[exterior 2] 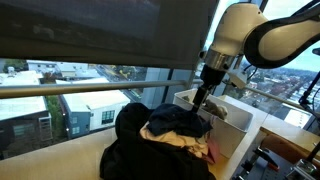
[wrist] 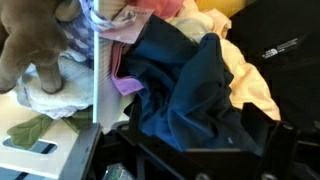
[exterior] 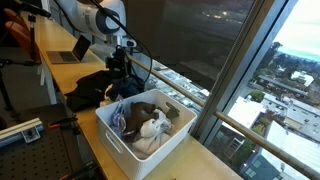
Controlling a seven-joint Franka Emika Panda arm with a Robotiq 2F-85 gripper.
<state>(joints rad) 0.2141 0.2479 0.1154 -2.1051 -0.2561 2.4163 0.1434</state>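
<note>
My gripper (wrist: 198, 135) is open, its dark fingers wide apart on either side of a dark blue cloth (wrist: 185, 90) on top of a clothes pile. In both exterior views the gripper (exterior: 119, 80) (exterior 2: 203, 103) hangs just over the pile, beside a white bin (exterior: 110, 140) (exterior 2: 235, 118). The blue cloth (exterior 2: 175, 120) lies over a cream cloth (wrist: 250, 85) and a black garment (exterior 2: 150, 155) (wrist: 275, 40). The bin wall (wrist: 96, 80) shows at the left of the wrist view. Inside it lie a brown stuffed toy (wrist: 25, 45) (exterior: 150, 110) and light cloths.
A large window (exterior: 190, 40) runs along the table's far side, with a rail (exterior 2: 60, 90) in front of it. An open laptop (exterior: 68, 55) sits further along the table. A pink cloth (wrist: 125, 85) lies at the bin's edge. A metal plate (exterior: 20, 130) is in the foreground.
</note>
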